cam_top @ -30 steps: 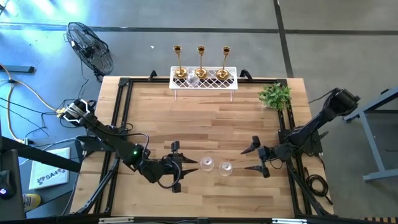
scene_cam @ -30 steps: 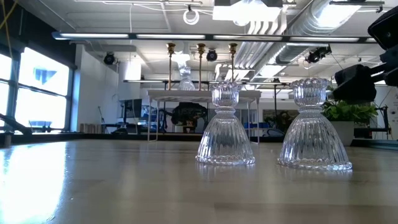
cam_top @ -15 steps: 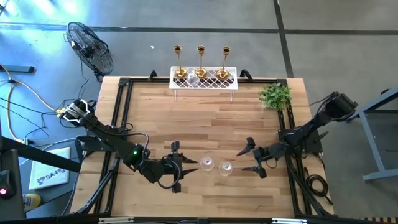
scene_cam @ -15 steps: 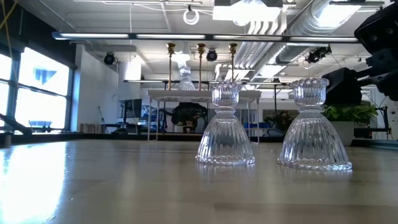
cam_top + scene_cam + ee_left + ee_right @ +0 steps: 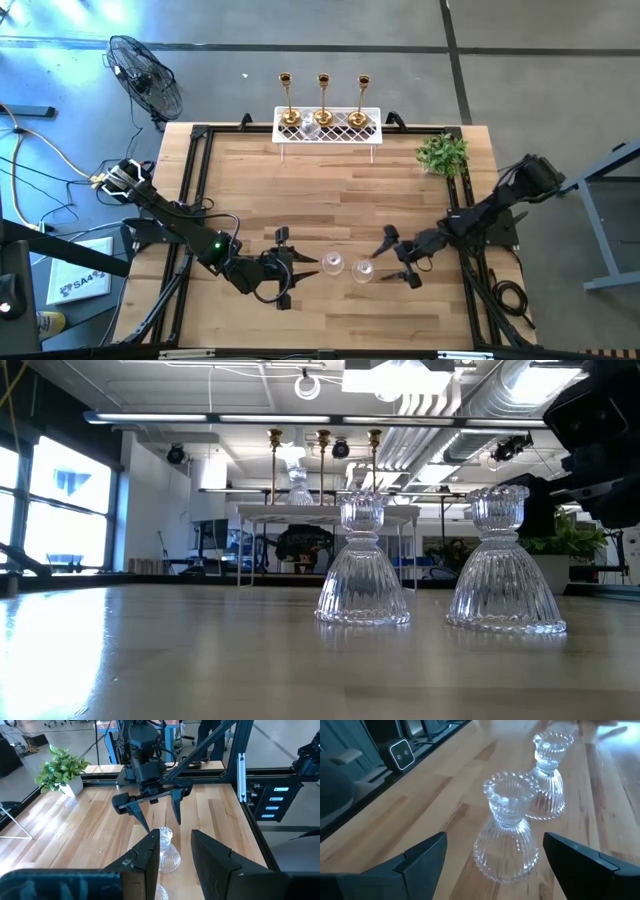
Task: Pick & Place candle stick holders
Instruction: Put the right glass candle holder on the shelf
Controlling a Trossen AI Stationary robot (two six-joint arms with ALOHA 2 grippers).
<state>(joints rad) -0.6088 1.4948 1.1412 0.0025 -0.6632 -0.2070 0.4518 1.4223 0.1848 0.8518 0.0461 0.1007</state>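
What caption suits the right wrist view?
Open right gripper approaching the nearer of two upright glass candle holders on the wooden table.

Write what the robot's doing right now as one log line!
right gripper: open, closing in on right glass holder | left gripper: part open, still, high above table | gold holders: on rack

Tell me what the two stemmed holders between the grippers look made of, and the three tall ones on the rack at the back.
The two short holders look like clear pressed glass: see-through, with ribbed skirts and beaded rims that catch the light. The three tall holders on the white lattice rack look like polished gold-toned metal, likely brass, though only colour and shine show from here.
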